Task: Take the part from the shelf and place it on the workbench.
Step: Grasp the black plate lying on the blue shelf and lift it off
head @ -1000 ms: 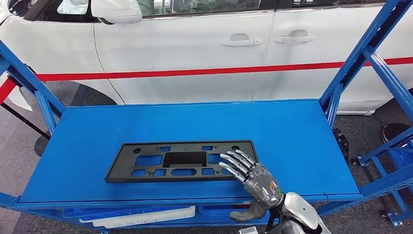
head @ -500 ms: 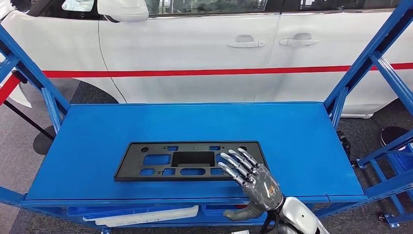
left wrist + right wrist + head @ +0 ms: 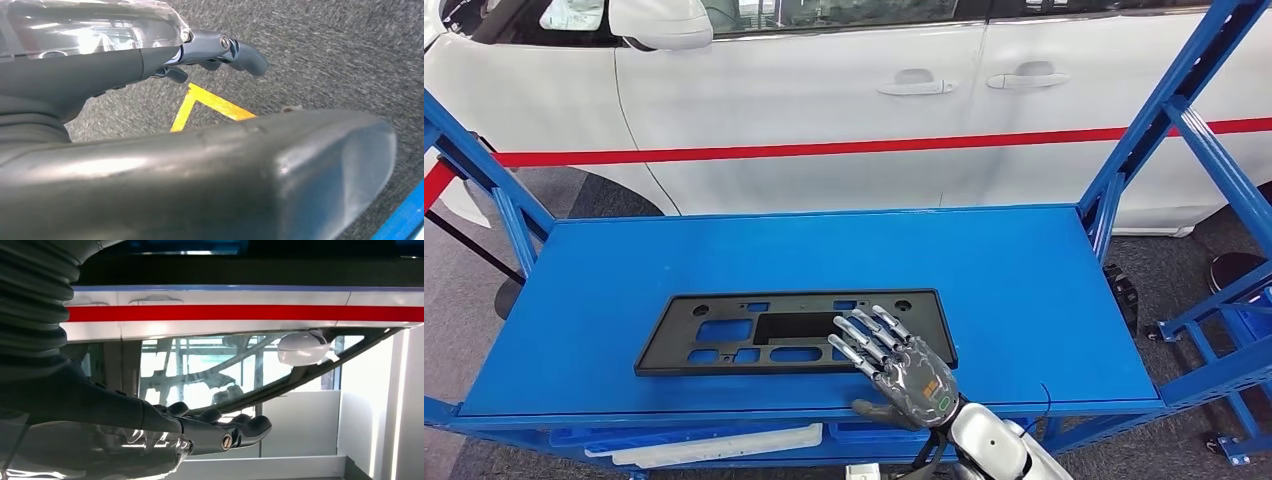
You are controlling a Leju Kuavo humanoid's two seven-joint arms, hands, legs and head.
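Behind the blue shelf (image 3: 1044, 270) a white car (image 3: 824, 110) with a red barrier belt stretched in front of it is parked, and grey carpet is seen on either side. At the left, the shelf's slanted blue uprights are seen, and on a lower level a white part (image 3: 724, 445) lies beneath the top board. On the top board, near its front edge and left of centre, the black part (image 3: 724, 335) lies flat, a long plate with cut-out windows. Further right, the right hand (image 3: 894, 365) is laid over the part's right end, fingers spread and stretched across the plate, thumb down at the shelf's front edge; no grip is seen yet. Compared with a second ago, the hand has been moved leftward along the part, from over its right end to a little further in, while the whole view has swayed a little with the camera. From this it is judged that a hold is being sought before lifting; the part is not yet taken. The left hand (image 3: 220, 50) is seen hanging above the carpet and a yellow floor marking (image 3: 210, 102), fingers stretched out, holding nothing. No brand, label or legible writing is made out anywhere.
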